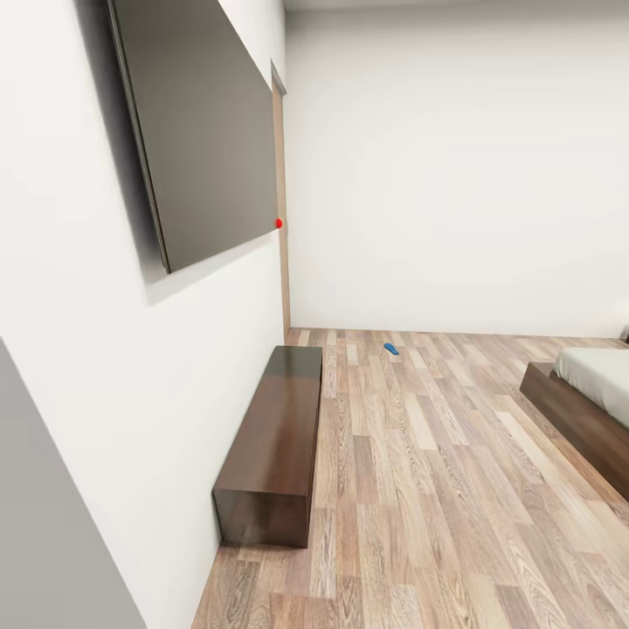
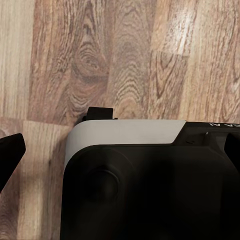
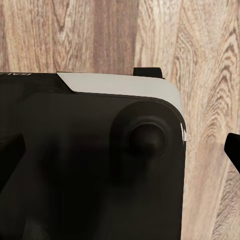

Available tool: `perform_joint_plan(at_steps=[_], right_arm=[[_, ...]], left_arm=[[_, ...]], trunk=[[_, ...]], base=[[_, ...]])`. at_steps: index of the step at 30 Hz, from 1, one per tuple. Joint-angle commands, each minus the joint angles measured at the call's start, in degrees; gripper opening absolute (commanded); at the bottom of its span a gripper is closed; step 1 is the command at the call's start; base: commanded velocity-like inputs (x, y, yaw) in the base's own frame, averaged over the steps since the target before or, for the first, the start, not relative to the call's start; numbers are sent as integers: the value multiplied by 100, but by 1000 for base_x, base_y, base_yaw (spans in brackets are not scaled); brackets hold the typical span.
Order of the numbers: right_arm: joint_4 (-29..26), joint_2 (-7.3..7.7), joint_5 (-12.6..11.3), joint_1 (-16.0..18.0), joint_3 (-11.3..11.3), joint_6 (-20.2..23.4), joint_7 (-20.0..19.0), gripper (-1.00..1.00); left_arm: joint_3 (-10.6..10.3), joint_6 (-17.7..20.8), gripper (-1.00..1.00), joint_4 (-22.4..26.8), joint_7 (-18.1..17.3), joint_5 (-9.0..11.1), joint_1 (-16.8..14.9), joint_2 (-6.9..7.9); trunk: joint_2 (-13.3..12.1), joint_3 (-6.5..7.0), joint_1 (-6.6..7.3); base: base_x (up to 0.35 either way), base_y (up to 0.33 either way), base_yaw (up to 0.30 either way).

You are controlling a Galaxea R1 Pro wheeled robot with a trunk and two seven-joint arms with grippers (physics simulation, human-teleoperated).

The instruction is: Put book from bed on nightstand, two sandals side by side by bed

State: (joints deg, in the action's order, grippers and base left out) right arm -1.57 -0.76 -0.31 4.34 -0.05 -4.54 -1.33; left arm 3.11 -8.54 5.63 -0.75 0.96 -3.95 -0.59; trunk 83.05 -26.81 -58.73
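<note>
- Bedroom scene from the head view: white walls meet at a far corner in the upper middle of the frame, over a wood-plank floor (image 1: 419,454) that runs across the lower right.
- One blue sandal (image 1: 390,349) lies alone on the floor near the far wall, just below the frame's centre, well apart from the bed and from the bench.
- Part of the bed (image 1: 584,402) enters at the right edge: a dark-brown platform frame with a light-grey mattress on top.
- Along the left wall, a long low dark-wood bench (image 1: 275,441) stands on the floor, lower left of centre.
- Above it, a large dark flat panel (image 1: 196,122) hangs on the wall in the upper left, with a small red dot (image 1: 279,223) at its lower right corner.
- A narrow wooden door edge (image 1: 284,210) shows beside the corner, just right of the panel.
- Left wrist view: the left gripper (image 2: 120,145) hangs over bare floor planks above the robot's black-and-white body; dark finger tips show at both side edges of the frame with nothing between them, so the jaws stand apart and hold nothing.
- Right wrist view: the right gripper (image 3: 120,150) likewise sits over the body and floor, a dark finger tip at each side edge, jaws spread and holding nothing.
</note>
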Motion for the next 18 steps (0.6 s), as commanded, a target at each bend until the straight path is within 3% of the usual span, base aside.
perform_joint_plan(at_steps=[1,18], right_arm=[[6,0,-4,4,-2,-20,-14,100],[6,0,-4,4,-2,-20,-14,100]], left_arm=[[29,-18,100,-5,-8,10,-4,-2],[29,-18,100,-5,-8,10,-4,-2]], trunk=[[3,-6,0],[3,-5,0]], base=[[0,0,0],[0,0,0]])
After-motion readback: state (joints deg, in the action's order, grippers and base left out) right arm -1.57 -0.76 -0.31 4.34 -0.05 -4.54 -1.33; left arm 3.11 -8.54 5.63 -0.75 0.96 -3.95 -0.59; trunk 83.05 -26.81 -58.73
